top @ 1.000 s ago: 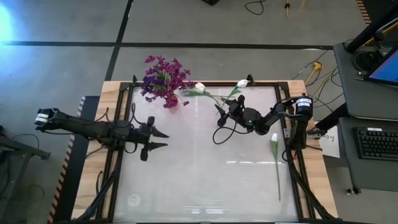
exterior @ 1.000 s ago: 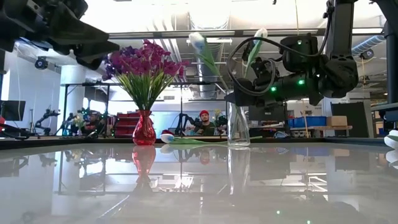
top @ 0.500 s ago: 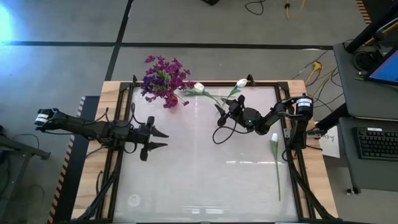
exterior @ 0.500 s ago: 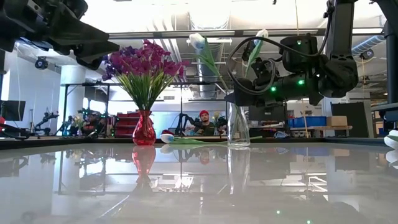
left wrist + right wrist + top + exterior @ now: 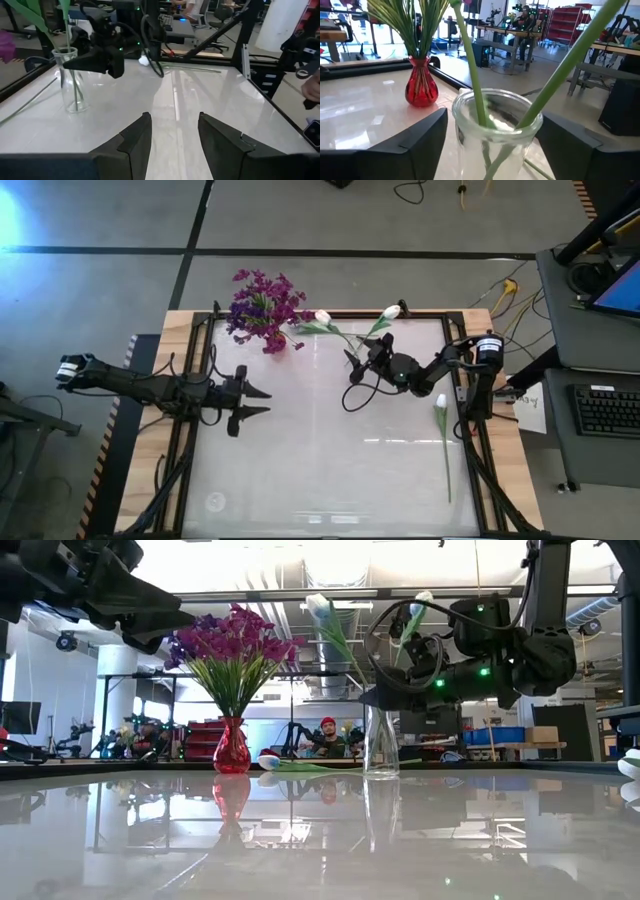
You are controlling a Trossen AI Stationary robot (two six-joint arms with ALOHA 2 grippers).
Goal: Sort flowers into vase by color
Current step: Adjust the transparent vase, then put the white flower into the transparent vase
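Observation:
A clear glass vase stands far right of centre with two white flowers in it, their stalks leaning out over its rim. My right gripper is open and level, one finger on each side of the vase's neck. Purple flowers stand in a red vase at the far left. Another white flower lies flat along the table's right side. My left gripper hangs open above the table's left part, with nothing between its fingers.
A further white flower lies on the table beyond and between the two vases. Wooden edging and a black frame run round the glossy table top. People and benches show in the room behind. The near half of the table holds only the stalk of the white flower on the right.
My right gripper's fingers have spread apart at the clear vase's neck. The two white flower heads have swayed slightly, and the vase has stayed upright in place.

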